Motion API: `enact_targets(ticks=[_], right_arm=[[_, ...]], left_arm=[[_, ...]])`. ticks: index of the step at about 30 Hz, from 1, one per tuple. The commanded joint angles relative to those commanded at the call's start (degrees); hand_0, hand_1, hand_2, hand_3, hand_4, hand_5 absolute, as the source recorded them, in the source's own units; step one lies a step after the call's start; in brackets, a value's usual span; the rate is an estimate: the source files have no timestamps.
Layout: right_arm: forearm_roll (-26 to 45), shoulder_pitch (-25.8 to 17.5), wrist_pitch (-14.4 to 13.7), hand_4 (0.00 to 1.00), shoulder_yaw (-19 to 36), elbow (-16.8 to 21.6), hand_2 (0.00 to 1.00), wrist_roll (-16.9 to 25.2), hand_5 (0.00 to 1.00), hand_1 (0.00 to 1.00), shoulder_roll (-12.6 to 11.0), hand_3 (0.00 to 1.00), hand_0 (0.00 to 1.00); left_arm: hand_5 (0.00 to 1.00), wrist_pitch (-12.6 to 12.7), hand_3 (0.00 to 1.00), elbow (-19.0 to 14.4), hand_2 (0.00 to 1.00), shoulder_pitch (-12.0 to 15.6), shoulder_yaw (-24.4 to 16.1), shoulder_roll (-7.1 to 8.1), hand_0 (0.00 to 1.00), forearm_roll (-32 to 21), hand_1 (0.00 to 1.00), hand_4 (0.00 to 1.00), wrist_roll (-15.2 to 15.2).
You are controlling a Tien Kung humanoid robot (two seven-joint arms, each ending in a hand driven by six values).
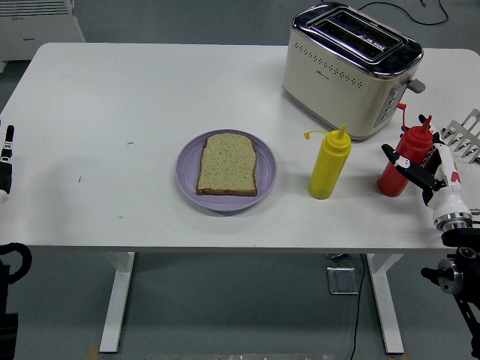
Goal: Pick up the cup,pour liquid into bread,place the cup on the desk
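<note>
A slice of bread point(227, 163) lies on a purple plate point(187, 174) near the table's middle. A red squeeze bottle point(403, 154) stands upright at the right, with a yellow squeeze bottle point(329, 163) to its left. No cup is in view. My right hand point(417, 163) reaches in from the right edge and its fingers wrap around the red bottle's middle and upper body, thumb on the front. The bottle still rests on the table. My left hand point(6, 159) rests at the far left edge, only partly visible.
A cream and chrome toaster point(349, 67) stands at the back right, just behind the bottles. A white slotted object point(466, 135) lies at the right edge. The white table point(112, 112) has its near edge close below the plate.
</note>
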Motion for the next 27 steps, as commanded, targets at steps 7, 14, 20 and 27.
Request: enact_targets(ticks=[7,14,20,27], right_arm=[[3.46,0.5,-4.8,0.933,-0.92,0.22,0.381,-0.19,0.235,0.411,0.42,0.53,0.493],[6.72,1.0,-7.29,0.906,-1.75,0.35,0.231,0.4,0.193,0.192,0.77,0.295,0.226],[8.6,1.18,-8.24,0.906,-2.14,0.42,0.231,0.9,0.193,0.192,0.96,0.295,0.226],[8.59,1.14,-9.58,0.91,-2.12,0.89,0.153,0.82,0.197,0.046,0.96,0.228,0.002]], left_arm=[[0.998,0.06,0.683,0.01,0.735,0.06,-0.11,0.0,0.789,0.03,0.744,0.575,0.02],[0.998,0.1,0.683,0.02,0.734,0.09,-0.2,0.0,0.787,0.04,0.742,0.573,0.03],[0.998,0.11,0.683,0.03,0.734,0.13,-0.23,0.0,0.787,0.04,0.742,0.573,0.02],[0.998,0.13,0.683,0.05,0.733,0.26,-0.32,0.0,0.786,0.07,0.742,0.571,0.01]])
